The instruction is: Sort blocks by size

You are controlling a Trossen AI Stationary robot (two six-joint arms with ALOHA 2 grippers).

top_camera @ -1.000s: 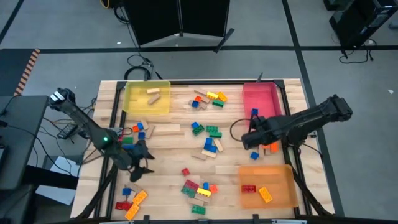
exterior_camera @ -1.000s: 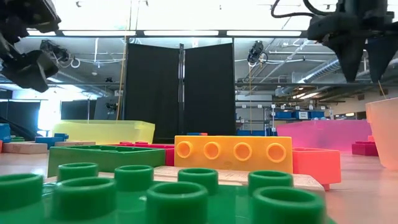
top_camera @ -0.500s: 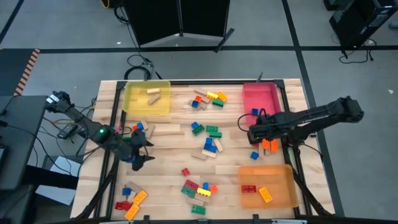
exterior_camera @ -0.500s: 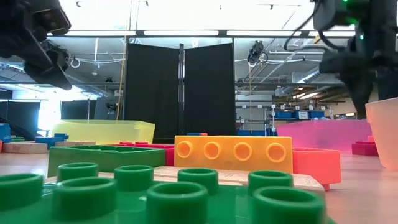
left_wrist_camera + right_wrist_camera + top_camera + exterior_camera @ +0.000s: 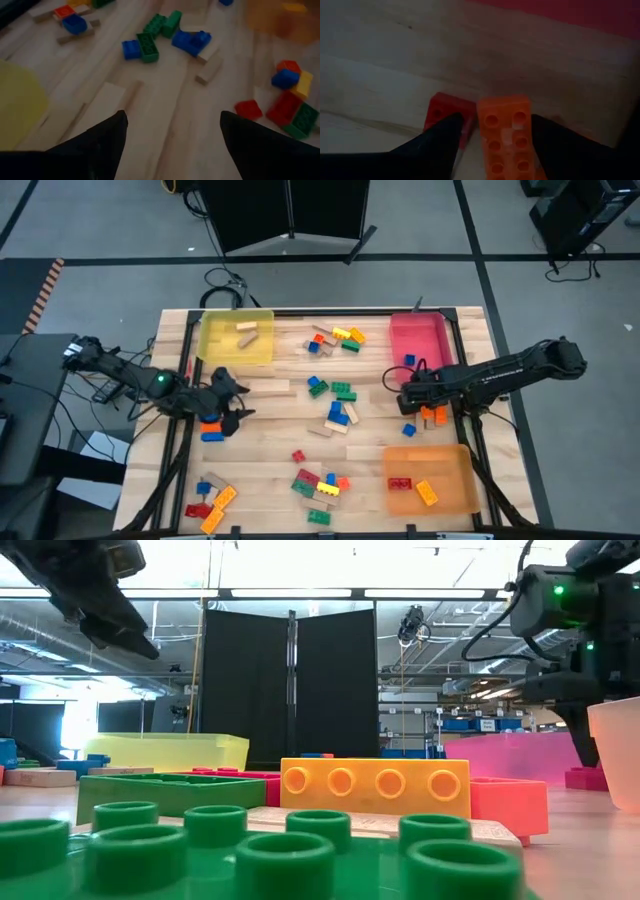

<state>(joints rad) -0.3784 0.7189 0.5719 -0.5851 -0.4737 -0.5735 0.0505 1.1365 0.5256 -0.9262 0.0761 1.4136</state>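
While its lower end runs out of view, the orange brick (image 5: 507, 135) sits between the right tool's (image 5: 492, 142) spread fingers.

The table (image 5: 280, 450) was pale unfinished-looking wood, its planks showing grain, matt and smooth. The studded bricks were hard plastic with a slight sheen, among them an orange brick (image 5: 507, 131), a yellow-orange brick (image 5: 375, 787) and a green brick (image 5: 160, 792). The plain blocks (image 5: 268, 388) were bare tan wood, matt. The yellow tray (image 5: 212, 350), pink tray (image 5: 400, 345) and orange tray (image 5: 460, 495) were translucent glossy plastic. The gripper fingers (image 5: 100, 145) looked like dull black plastic or coated metal, without shine.
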